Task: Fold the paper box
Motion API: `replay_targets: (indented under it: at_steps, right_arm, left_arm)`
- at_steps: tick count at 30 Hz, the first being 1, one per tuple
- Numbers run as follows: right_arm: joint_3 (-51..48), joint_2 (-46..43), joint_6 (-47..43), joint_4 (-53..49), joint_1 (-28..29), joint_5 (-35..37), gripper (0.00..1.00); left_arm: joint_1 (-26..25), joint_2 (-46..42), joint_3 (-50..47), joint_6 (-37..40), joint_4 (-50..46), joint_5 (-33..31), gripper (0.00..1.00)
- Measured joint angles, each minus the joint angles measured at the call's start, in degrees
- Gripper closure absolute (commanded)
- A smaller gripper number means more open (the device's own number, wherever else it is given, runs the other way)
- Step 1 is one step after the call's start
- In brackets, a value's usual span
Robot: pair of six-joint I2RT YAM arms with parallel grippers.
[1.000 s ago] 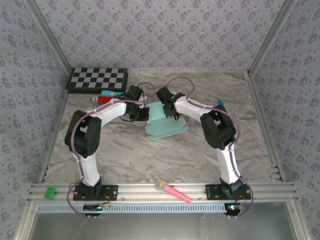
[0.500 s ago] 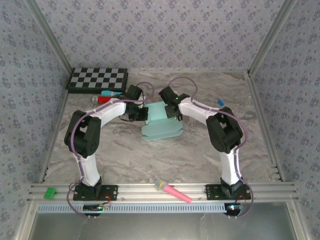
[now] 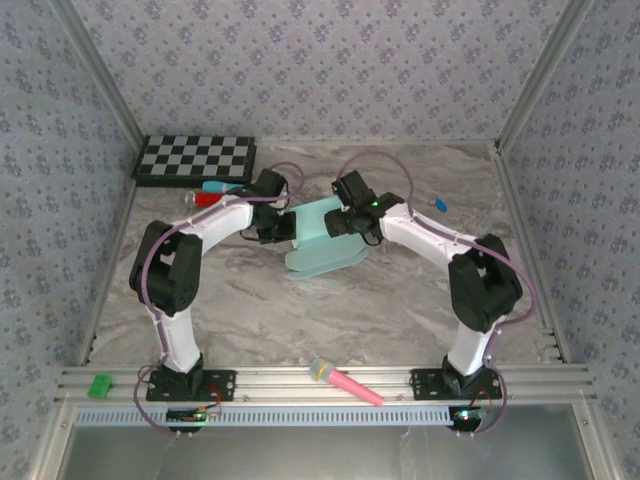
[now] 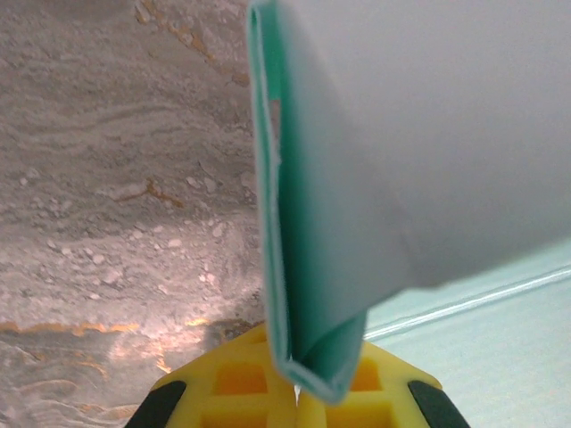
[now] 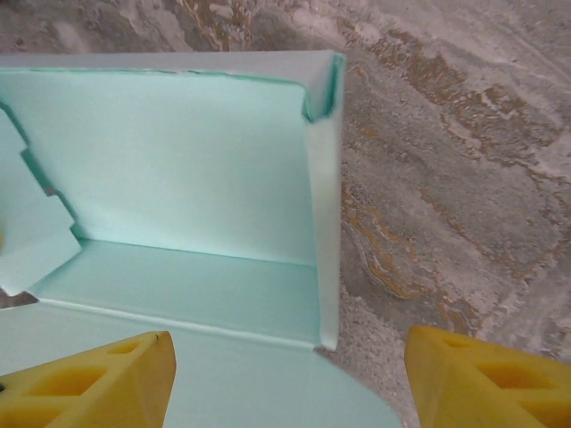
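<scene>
Marbled table (image 3: 400, 300), floral-papered walls (image 3: 320, 70)

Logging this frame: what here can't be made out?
Top external: the left gripper's hold on the paper box, hidden by its own wrist.
Left wrist: the box's interior, blocked by a close, blurred flap.
Right wrist: the box's left side, cut off by the frame edge.
Top external: the small blue item, too small to identify.
</scene>
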Motion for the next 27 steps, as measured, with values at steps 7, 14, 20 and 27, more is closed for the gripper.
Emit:
replay_targets:
  at_steps: [7, 14, 20, 27]
  right_arm:
    - [-1.5, -7.6, 0.9, -1.4, -3.3, 4.0, 0.3]
    - [-4.7, -11.2, 4.2, -4.5, -6.4, 11.3, 0.3]
    - [-7.3, -12.3, 8.0, -8.2, -9.2, 16.8, 0.31]
    - [-12.4, -13.2, 10.4, -9.1, -11.7, 18.1, 0.31]
  left_arm:
    - [-2.4, -1.6, -0.9, -8.6, -2.1, 2.2, 1.0]
    - [-3.4, -5.1, -5.6, -17.6, -2.2, 4.3, 1.0]
    - [-3.6, -6.4, -8.4, -25.3, -1.8, 6.9, 1.0]
    - [-3.8, -9.1, -11.8, -34.1, -0.3, 9.6, 1.0]
